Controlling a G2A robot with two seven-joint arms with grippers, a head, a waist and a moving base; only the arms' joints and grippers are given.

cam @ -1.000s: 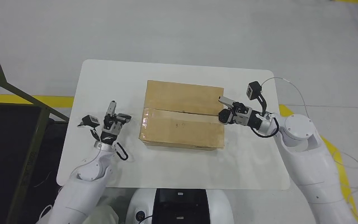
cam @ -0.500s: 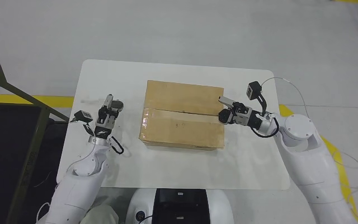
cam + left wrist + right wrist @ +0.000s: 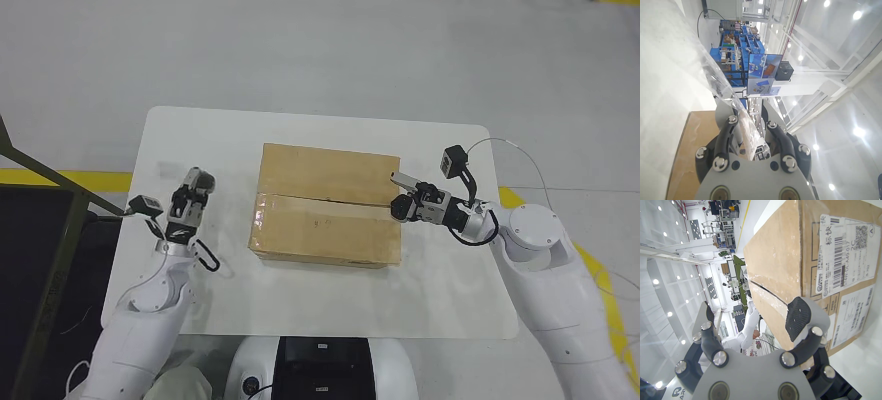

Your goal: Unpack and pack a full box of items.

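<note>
Jaws on the right gripper (image 3: 401, 194) are standing wide apart at the right end of the box (image 3: 325, 205), one pad sitting just at the top edge by the centre seam. The box is lying shut in the middle of the desk (image 3: 440, 290). The left gripper (image 3: 191, 192) is hovering well to the box's left, with a strip of clear tape (image 3: 715, 75) running between its jaws; whether they are pinching it I cannot tell. Risks, as judged: the tape clinging and refusing to drop; the unbraced box sliding while a flap is being pried.
</note>
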